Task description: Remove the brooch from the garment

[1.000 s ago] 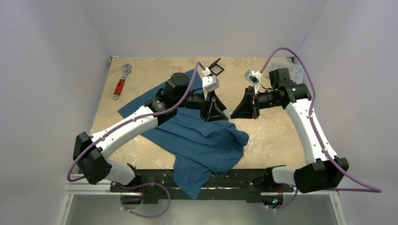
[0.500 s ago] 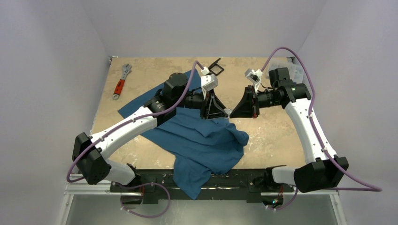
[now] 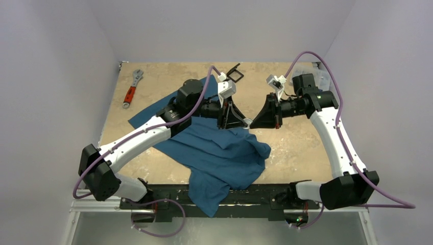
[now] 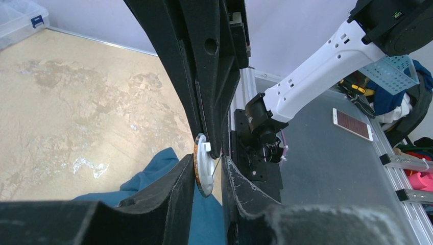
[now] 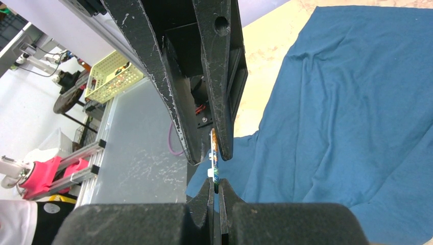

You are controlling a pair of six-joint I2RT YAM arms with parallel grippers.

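Brooch [image 5: 215, 162] in clenched right jaws, left jaws narrowly around it, above garment [image 3: 219, 153].

Two robot arms meet fingertip to fingertip above a rumpled teal garment [image 3: 219, 153] on a tan tabletop [image 3: 301, 148], a red-handled wrench [image 3: 131, 88] lying far left.

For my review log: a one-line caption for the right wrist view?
Right gripper pinches the brooch edge-on between the left gripper's fingers, above the blue garment.
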